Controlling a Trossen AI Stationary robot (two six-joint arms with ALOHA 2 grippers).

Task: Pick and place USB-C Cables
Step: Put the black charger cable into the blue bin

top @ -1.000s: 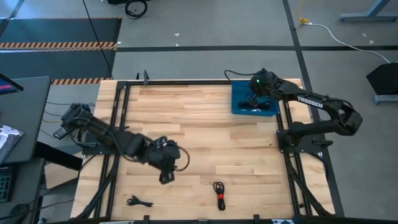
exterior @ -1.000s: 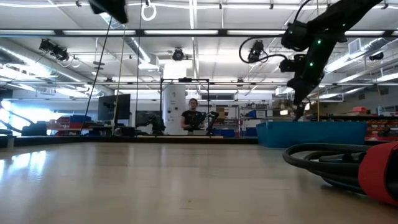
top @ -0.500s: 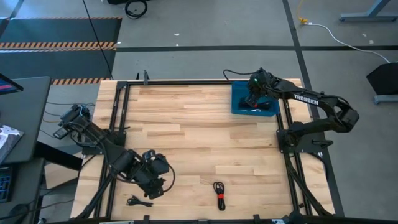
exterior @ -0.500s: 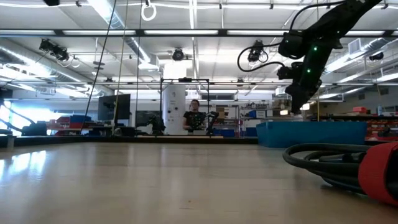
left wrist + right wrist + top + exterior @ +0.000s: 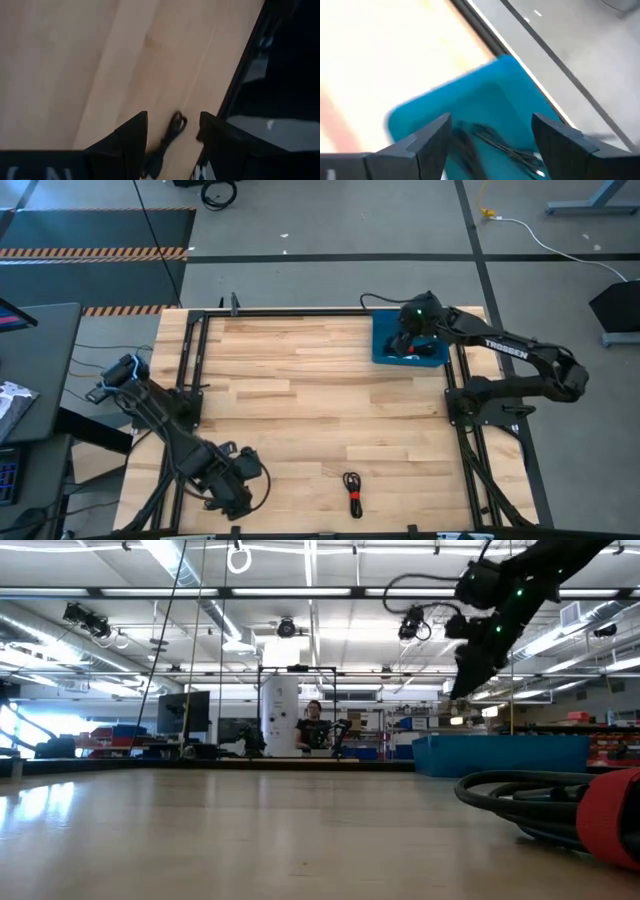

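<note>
A thin black USB-C cable (image 5: 172, 131) lies on the wood near the table's near left corner. My left gripper (image 5: 172, 125) (image 5: 232, 498) hovers over it, open, one finger on each side, apart from it. A coiled black cable with a red tie band (image 5: 352, 493) (image 5: 560, 805) rests on the table near the front edge, at the middle. At the far right stands the blue tray (image 5: 384, 330) (image 5: 485, 105) with dark cables (image 5: 495, 142) lying in it. My right gripper (image 5: 492, 131) (image 5: 403, 343) hangs open above the tray, empty.
Black frame rails (image 5: 190, 370) run along the table's left and right sides, and one passes close by the left gripper (image 5: 240, 75). Bare wood (image 5: 320, 390) fills the table's middle. A person (image 5: 313, 725) stands far off in the room beyond the table.
My left gripper has swung from the table's middle left toward the near left corner and come down over the thin black cable. My right gripper has risen a little above the blue tray. The cables on the table have stayed in place.
</note>
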